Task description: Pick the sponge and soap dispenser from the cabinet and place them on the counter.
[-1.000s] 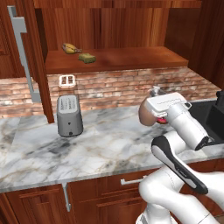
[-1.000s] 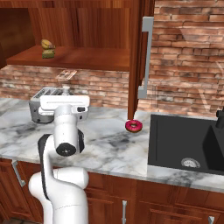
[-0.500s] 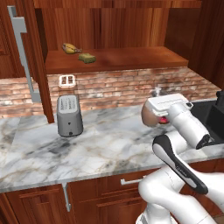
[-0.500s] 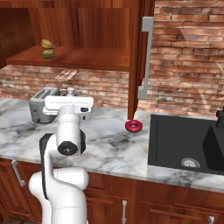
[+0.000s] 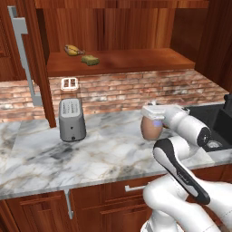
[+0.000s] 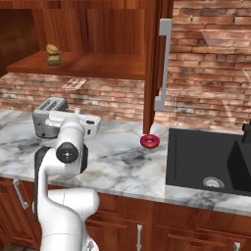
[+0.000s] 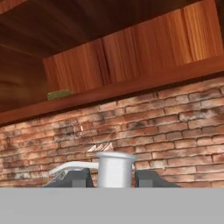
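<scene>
The claw (image 7: 113, 178) is clenched on the soap dispenser (image 5: 151, 127), gripping the pump collar from either side. The bottle hangs upright, long axis vertical, directly below the claw and well above the table (image 5: 104, 154), to the right of the toaster (image 5: 71, 119). The sponge (image 5: 90, 60) lies on the cabinet (image 5: 118, 61) shelf, up and far left.

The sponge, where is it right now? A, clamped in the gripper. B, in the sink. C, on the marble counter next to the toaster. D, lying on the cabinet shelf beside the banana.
D: the sponge lies on the cabinet shelf next to the banana, while the gripper is shut on the soap dispenser above the counter.
</scene>
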{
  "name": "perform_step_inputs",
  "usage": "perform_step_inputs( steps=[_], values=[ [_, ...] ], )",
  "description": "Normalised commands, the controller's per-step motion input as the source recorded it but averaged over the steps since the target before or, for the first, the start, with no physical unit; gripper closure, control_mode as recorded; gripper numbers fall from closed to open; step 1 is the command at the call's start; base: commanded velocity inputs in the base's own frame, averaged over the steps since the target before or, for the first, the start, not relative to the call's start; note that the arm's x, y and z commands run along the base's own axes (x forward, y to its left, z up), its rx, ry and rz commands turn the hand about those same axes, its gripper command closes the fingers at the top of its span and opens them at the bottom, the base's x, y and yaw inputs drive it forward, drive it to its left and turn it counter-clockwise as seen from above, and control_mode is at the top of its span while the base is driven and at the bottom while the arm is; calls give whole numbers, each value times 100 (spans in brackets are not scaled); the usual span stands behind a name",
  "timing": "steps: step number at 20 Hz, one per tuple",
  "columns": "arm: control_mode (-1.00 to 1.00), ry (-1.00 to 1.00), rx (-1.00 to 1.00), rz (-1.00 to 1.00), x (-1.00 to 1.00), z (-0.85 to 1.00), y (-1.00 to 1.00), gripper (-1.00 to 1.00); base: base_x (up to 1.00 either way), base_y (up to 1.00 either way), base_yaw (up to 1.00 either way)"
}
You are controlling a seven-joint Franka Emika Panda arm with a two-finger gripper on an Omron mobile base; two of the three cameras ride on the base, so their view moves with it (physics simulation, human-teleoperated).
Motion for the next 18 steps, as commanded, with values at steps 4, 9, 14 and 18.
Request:
perform_step_inputs(
  steps=[4,9,14,18],
  values=[
    [-100,11,-3,4,0,-48,28,100,0,0,0],
    [-100,6,-2,3,0,-47,27,100,0,0,0],
    [-100,-4,0,2,-15,-20,12,100,0,0,0],
    [-100,-13,0,1,-6,-33,12,100,0,0,0]
  ],
)
